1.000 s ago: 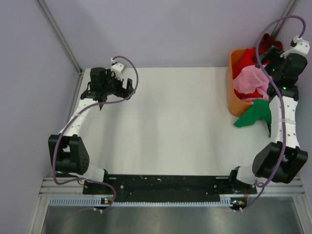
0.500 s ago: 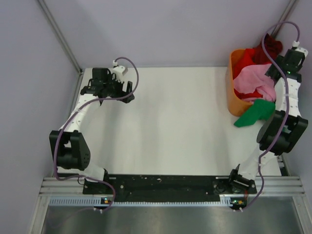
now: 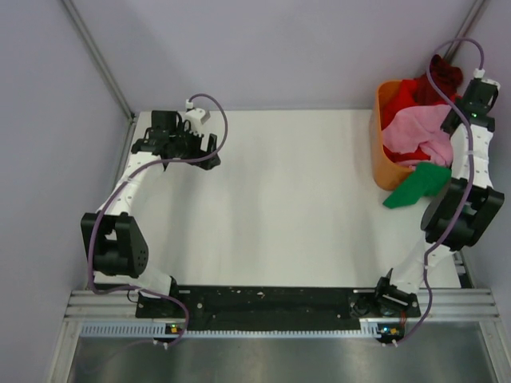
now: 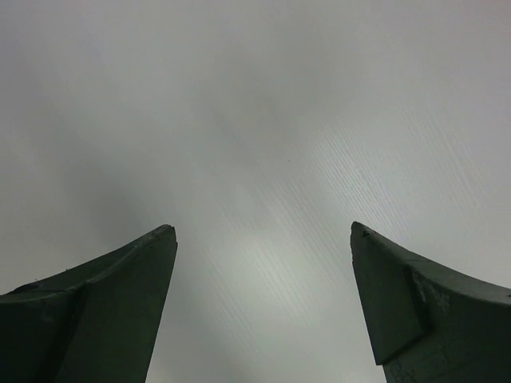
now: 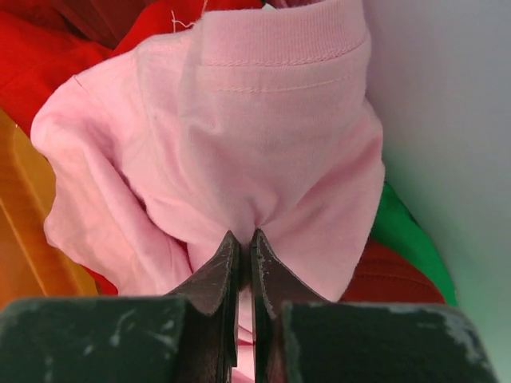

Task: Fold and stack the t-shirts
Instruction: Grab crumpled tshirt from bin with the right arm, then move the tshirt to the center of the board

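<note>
My left arm [image 3: 128, 190] rises from its base at the bottom left, bent at the elbow. The left gripper [image 4: 262, 230] sits in the upper left of the top view, jaws spread wide with nothing between them. My right arm [image 3: 471, 163] folds up along the right edge to the upper right corner. There the right gripper [image 5: 246, 241] is pinched tight on a fold of the pink t-shirt [image 5: 271, 144].

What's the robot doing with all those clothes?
Its right hand is shut on a fold of the light pink t-shirt, on top of the pile in the orange basket at the far right of the table. A red t-shirt and a green t-shirt are there too. Its left hand hangs open above the table, holding nothing.
</note>
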Tool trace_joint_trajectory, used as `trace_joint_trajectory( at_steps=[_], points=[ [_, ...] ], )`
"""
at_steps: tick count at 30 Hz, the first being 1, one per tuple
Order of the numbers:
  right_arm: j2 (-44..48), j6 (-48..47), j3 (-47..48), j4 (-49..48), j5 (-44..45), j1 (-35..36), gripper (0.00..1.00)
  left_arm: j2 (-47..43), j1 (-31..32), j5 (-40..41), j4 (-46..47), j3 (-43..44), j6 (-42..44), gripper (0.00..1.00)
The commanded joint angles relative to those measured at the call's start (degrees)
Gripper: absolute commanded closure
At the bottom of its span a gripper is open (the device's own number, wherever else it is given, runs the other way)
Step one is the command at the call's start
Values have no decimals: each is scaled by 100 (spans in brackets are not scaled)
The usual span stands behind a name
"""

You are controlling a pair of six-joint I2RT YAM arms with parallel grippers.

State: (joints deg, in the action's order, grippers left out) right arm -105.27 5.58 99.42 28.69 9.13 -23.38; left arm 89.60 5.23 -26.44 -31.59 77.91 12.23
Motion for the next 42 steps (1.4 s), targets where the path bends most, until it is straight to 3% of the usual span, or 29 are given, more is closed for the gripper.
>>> trace_joint_trajectory(
  at_steps=[1,7,15,19,22,27,30,32,34,36,38,40,42],
  points=[
    [849,-364,569,-47,124,201,100,-74,-14,-160,4,251,122,7],
    [1824,-866,1018,-669,-14,729,100,-145,-14,-178,-22,321,148,7],
    [3038,-409,614,-3332,-2475,1018,100,-250,-14,50,30,348,254,7],
    [2996,-208,1052,-3458,-2845,1090,100,-294,-14,165,48,365,271,6],
    [2916,275,1325,-3685,-3809,1194,100,-356,-22,183,39,365,298,6],
    [2540,-128,1913,-3362,-5364,2677,100,-391,-93,787,57,514,183,6],
    [2022,573,2283,-3702,-6972,3592,100,-408,-242,1149,4,655,148,5],
    [1635,1144,2407,-4184,-7572,4032,100,-452,-417,1141,-14,734,96,5],
    [1266,2161,2372,-5647,-8064,4401,100,-522,-741,1106,22,752,-1,5],
    [756,3714,2503,-7351,-8321,4665,100,-575,-997,1097,92,761,-97,5],
    [194,4702,2985,-8296,-8401,4824,100,-593,-1234,1123,118,787,-177,5],
    [-115,5083,3180,-8528,-8182,4807,100,-593,-1419,1254,145,813,-186,5],
    [-151,4787,2700,-8258,-8076,4781,100,-611,-1508,1438,188,796,-151,5]
  ],
)
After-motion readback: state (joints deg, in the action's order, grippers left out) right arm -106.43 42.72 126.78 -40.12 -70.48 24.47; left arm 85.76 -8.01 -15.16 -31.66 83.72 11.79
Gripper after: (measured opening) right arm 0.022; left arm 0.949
